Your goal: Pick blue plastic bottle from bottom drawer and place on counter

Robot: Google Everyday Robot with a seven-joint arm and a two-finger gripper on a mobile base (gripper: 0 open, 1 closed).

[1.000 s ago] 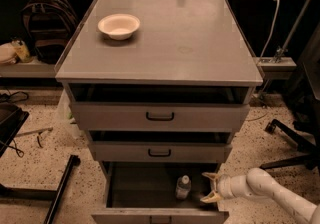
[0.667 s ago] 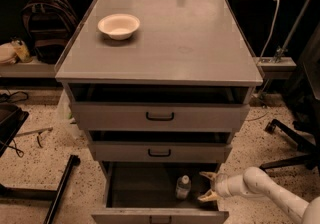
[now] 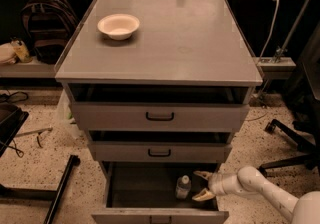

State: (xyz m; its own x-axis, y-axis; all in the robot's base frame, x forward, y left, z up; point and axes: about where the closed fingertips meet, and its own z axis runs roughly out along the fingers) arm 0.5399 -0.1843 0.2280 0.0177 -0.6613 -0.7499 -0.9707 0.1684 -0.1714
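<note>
Speckled flooring [image 3: 45, 143] surrounds a grey drawer cabinet [image 3: 160, 118], the landmark for everything else. Its tabletop [image 3: 190, 43] is broad and flat and carries a pale bowl [image 3: 118, 25] near the cabinet's back-left corner. All three drawers stand pulled out, and the bottom drawer [image 3: 145, 190], the cabinet's lowest and deepest, is out furthest. A white robot arm [image 3: 260, 190] reaches in low from the cabinet's right side. Left of the cabinet are a dark backpack [image 3: 47, 23] on a shelf and a black stand leg [image 3: 60, 188] on the floor. Right of it is a chair base [image 3: 292, 140].

Inside the bottom drawer, toward the cabinet's right half, the blue plastic bottle [image 3: 183, 187] stands upright. The end effector [image 3: 196, 186] sits just beside it on the right, fingers spread apart and empty, not yet around the bottle.

So the task looks barely begun: the approach is nearly made, but the grasp, the lift and the placing on the tabletop all remain. Nothing overhead stands in the way, I judge, as the bottle is clear of the middle drawer's front (the one with the black handle) — the bottle would likely not have to come forward before it rises. The bowl leaves most of the tabletop free.
</note>
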